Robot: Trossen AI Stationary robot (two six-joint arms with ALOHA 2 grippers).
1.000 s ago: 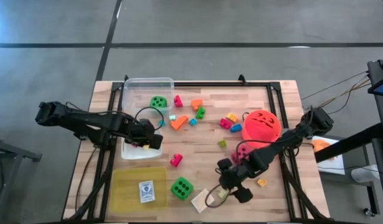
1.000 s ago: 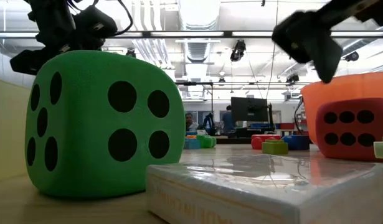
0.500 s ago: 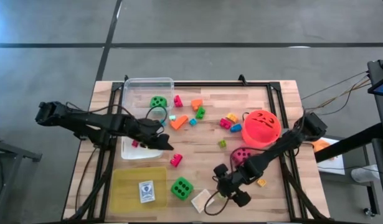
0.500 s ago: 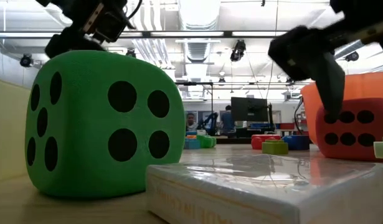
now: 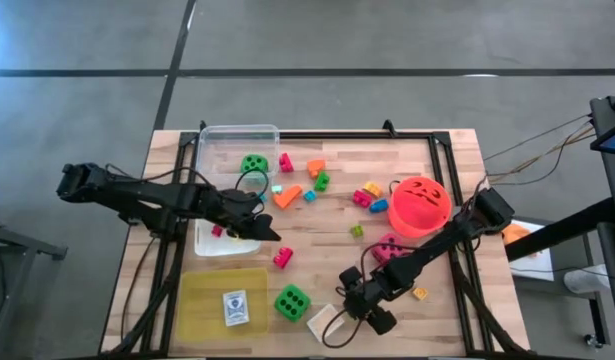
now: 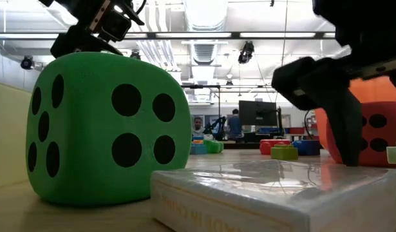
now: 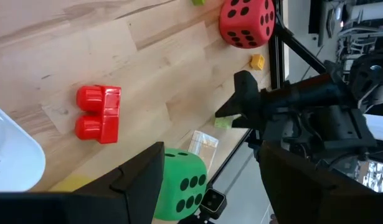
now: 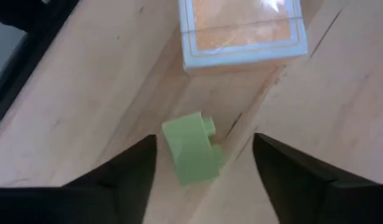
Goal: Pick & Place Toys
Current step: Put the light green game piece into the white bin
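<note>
My right gripper [image 5: 351, 303] [image 8: 203, 140] hangs low over the table near the front edge, pointing steeply down, open. A small light green block [image 8: 192, 149] lies on the wood between its two fingers with a gap on each side. A card box [image 8: 241, 31] lies just beyond it. My left gripper [image 5: 267, 232] [image 7: 211, 149] is open and empty, raised beside a clear tub [image 5: 219, 243]. A pink-red block [image 7: 99, 113], a green die [image 5: 291, 301] and a pink die [image 5: 389, 248] rest on the table between the arms.
A red-orange bucket [image 5: 419, 205] stands at the right. A second clear tub [image 5: 237, 135] at the back left holds a green die [image 5: 253, 163]. A yellow bin [image 5: 222, 300] with a card lies at the front left. Several small blocks [image 5: 317, 180] are scattered across the table's far middle.
My right gripper has come down toward the table's near edge and now hangs low over the light green block. My left gripper has tipped up from pointing down into the tub, its fingers swinging toward the table's right, then kept still.
</note>
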